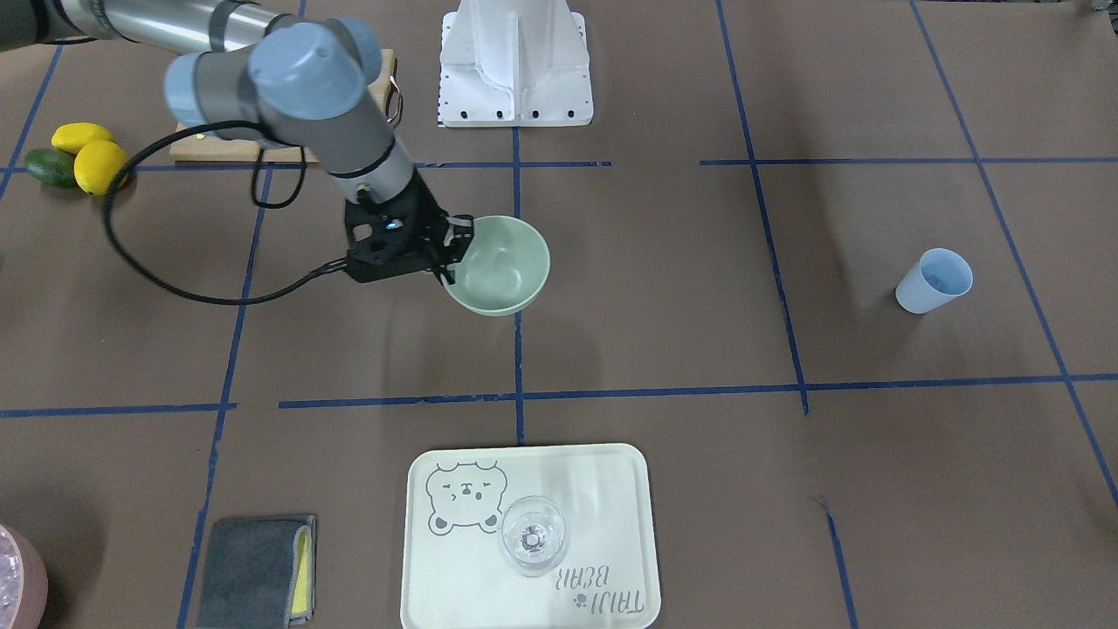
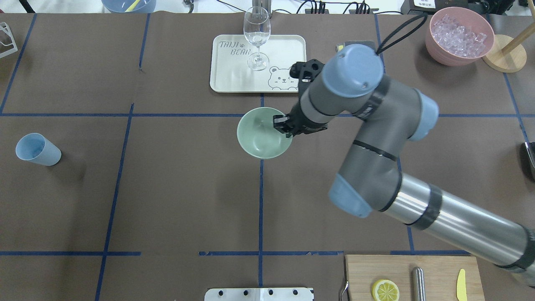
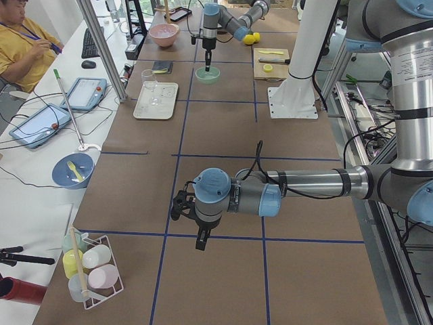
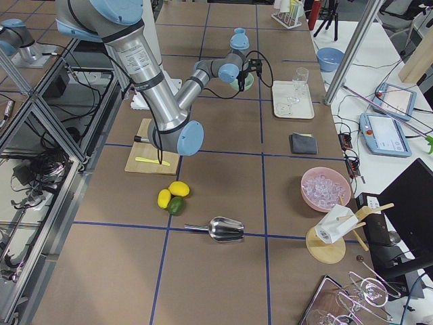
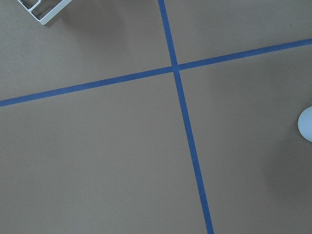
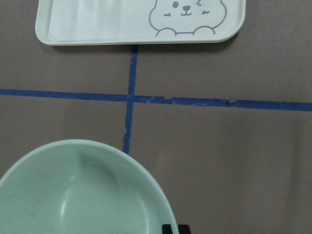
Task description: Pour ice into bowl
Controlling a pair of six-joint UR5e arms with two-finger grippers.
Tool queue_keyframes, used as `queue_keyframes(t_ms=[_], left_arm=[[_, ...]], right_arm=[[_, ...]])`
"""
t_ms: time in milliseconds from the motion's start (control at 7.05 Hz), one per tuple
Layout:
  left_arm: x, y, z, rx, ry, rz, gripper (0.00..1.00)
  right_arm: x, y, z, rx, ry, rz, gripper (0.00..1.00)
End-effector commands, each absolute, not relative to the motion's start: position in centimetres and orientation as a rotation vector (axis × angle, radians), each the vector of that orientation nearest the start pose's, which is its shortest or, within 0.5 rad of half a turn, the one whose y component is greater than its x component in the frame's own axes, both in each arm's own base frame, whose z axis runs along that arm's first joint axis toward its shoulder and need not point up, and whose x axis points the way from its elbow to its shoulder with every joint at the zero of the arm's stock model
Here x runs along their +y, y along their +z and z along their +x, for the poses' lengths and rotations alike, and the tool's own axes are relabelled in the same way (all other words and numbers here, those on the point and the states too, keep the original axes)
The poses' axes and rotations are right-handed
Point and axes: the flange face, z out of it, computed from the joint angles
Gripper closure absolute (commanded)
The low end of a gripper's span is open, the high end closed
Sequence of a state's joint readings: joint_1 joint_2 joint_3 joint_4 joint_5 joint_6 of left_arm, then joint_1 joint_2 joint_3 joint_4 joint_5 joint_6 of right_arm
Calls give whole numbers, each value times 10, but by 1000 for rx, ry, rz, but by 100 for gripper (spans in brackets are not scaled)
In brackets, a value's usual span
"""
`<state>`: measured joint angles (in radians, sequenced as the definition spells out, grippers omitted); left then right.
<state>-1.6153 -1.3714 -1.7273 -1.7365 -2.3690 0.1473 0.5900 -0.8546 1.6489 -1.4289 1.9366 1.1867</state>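
Clearly, ice [image 2: 459, 30] fills the pink container [image 2: 443, 57]; fingers [image 2: 280, 123] pinch the bowl [image 2: 259, 141].

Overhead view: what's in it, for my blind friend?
The right gripper pinches the rim of the mint-green bowl mid-table. A blue cup stands far left, ice sits in a pink container top right, and a wine glass stands on a tray.

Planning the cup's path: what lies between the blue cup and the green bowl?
Only bare brown table crossed by one blue tape line separates the blue cup from the bowl, as the overhead view shows.
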Motion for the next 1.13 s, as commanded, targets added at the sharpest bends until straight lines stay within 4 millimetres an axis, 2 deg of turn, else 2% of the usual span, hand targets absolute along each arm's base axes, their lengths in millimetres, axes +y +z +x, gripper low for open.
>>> queue_keyframes(t_ms=[0, 142, 425, 567, 709, 851, 992], left_arm=[[-412, 653, -81, 783, 144, 191, 0], [-410, 654, -81, 783, 143, 188, 0], [-411, 654, -81, 783, 143, 190, 0], [-411, 654, -81, 783, 143, 188, 0], [-411, 654, -81, 783, 143, 190, 0], [-411, 654, -81, 783, 143, 188, 0], [-411, 654, -81, 783, 143, 188, 0]], right_arm=[[-457, 90, -636, -912, 72, 133, 100], [-466, 66, -675, -880, 94, 122, 100], [-448, 85, -703, -912, 106, 99, 100], [-447, 93, -707, -900, 107, 90, 100], [-447, 105, -713, -878, 108, 82, 96], [-447, 113, -714, -868, 119, 79, 1], [-448, 111, -713, -867, 138, 98, 0]])
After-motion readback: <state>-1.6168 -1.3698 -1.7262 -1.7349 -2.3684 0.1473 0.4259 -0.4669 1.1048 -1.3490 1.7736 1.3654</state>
